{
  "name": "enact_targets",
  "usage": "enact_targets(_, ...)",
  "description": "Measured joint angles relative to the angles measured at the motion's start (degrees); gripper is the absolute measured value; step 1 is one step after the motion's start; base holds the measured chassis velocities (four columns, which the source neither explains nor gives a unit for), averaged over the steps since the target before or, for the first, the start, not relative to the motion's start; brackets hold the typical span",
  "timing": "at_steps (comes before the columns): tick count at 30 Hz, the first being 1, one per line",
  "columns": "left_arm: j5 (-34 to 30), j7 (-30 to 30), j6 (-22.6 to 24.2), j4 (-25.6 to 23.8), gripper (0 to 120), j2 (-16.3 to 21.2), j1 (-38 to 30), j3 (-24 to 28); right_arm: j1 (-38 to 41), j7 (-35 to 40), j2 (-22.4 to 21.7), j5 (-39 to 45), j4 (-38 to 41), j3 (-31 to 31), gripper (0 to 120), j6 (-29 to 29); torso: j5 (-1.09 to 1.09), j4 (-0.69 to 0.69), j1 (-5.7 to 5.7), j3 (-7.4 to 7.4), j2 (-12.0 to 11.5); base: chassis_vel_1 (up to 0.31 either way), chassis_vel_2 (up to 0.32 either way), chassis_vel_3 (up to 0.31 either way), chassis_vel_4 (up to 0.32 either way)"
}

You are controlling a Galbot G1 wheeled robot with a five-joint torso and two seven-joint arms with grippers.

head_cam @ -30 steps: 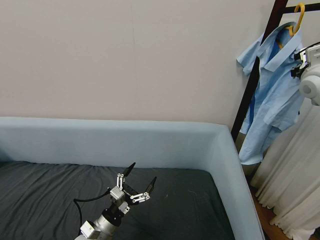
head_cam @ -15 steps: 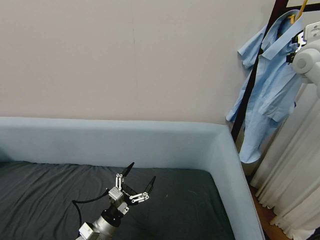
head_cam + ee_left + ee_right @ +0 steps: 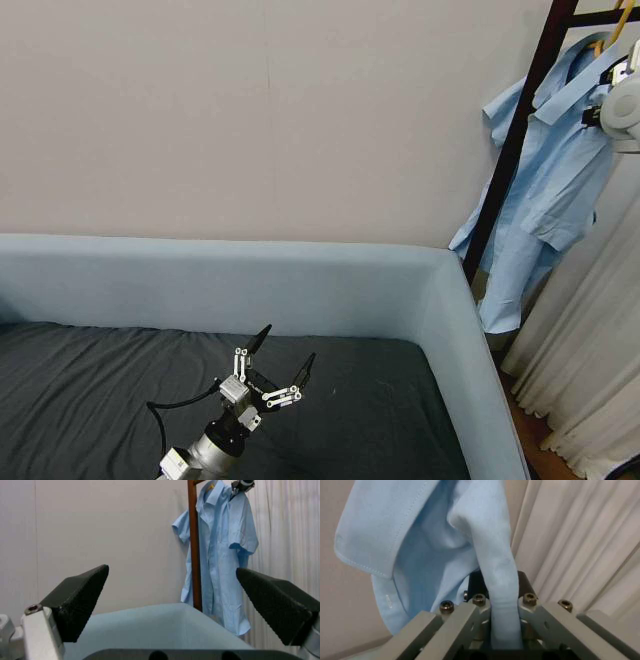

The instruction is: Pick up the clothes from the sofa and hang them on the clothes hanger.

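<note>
A light blue short-sleeved shirt (image 3: 545,190) hangs on a yellow hanger (image 3: 620,25) at the upper right, against the dark wooden rack pole (image 3: 515,150). My right gripper (image 3: 600,108) is up at the shirt's collar height. In the right wrist view it (image 3: 501,587) is shut on a fold of the shirt (image 3: 420,543). My left gripper (image 3: 288,345) hovers open and empty over the sofa's dark seat (image 3: 100,400). The left wrist view looks between its spread fingers (image 3: 80,592) at the far shirt (image 3: 220,547) and rack pole (image 3: 194,543).
The sofa's pale blue backrest and armrest (image 3: 250,285) wrap around the seat. White curtains (image 3: 590,370) hang at the right behind the rack. A plain wall rises behind the sofa.
My right gripper has risen with the shirt, and the hanger has gone up toward the picture's top edge. The shirt's hem has swung. The left arm has stayed put.
</note>
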Motion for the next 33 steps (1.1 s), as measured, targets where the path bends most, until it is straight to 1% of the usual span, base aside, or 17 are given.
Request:
enact_targets(15, 0.04, -0.15, -0.87, 0.28, 100, -0.07, 0.32, -0.33, 0.21, 2.64, 2.68, 2.16, -3.82, 2.49, 2, 0.07, 0.00, -0.01, 0.00, 0.00, 0.00, 0.000, 0.000, 0.000, 0.000)
enact_targets(25, -0.09, -0.40, -1.97, 1.30, 100, -0.02, 0.00, -0.32, 0.33, 4.05, 5.38, 2.03, -7.56, 4.42, 2, 1.77, 0.01, -0.02, 0.00, 0.01, 0.00, 0.000, 0.000, 0.000, 0.000)
enact_targets(33, -0.25, -0.40, -2.42, 1.84, 100, -0.03, -0.50, -0.01, -0.32, 6.65, 6.81, 2.80, -6.38, 5.50, 2, 3.66, 0.00, -0.01, 0.00, 0.01, -0.01, 0.000, 0.000, 0.000, 0.000)
